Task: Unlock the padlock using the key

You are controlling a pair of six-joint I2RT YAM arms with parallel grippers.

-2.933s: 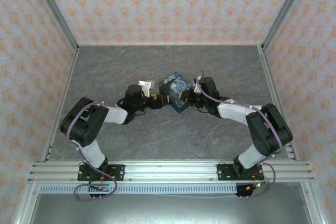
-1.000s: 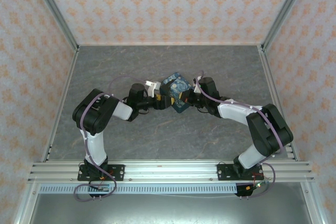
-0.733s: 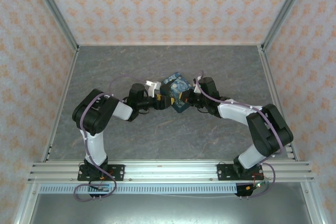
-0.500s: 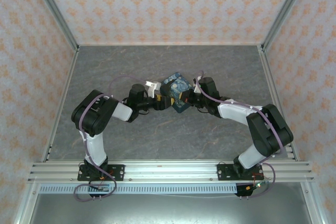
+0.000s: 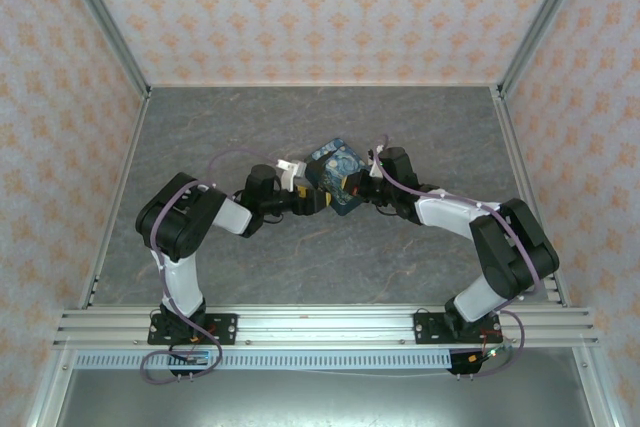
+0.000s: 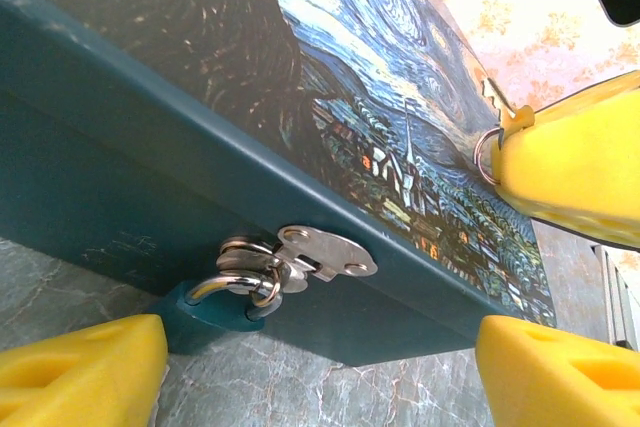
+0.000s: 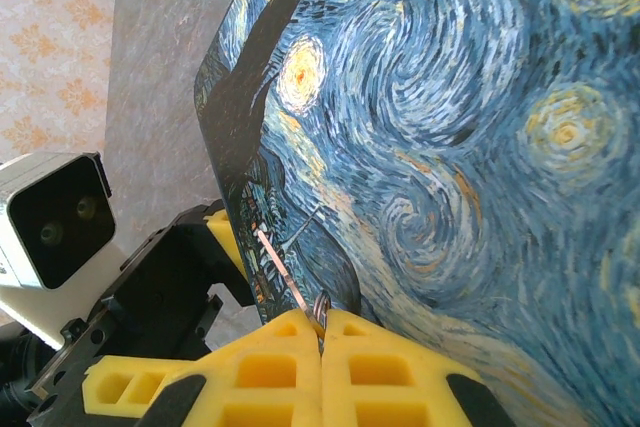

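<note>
On the grey, marble-veined table (image 5: 300, 257), near its middle, sits a rectangular tin (image 6: 330, 77) with a glossy lid painted in swirling blue and yellow and plain teal walls. The left gripper (image 6: 320, 367) lies low before the tin's front wall, its blocky yellow fingers spread wide and clamping nothing. The right gripper (image 7: 320, 332), over the lid, has its yellow pads pressed together on the key (image 7: 283, 265). The padlock (image 6: 200, 315), teal-bodied with a shiny curved shackle, hangs from the tin's bright metal hasp (image 6: 325, 252), just beside one left finger. The key is a thin, flat, toothed strip on a wire ring.
</note>
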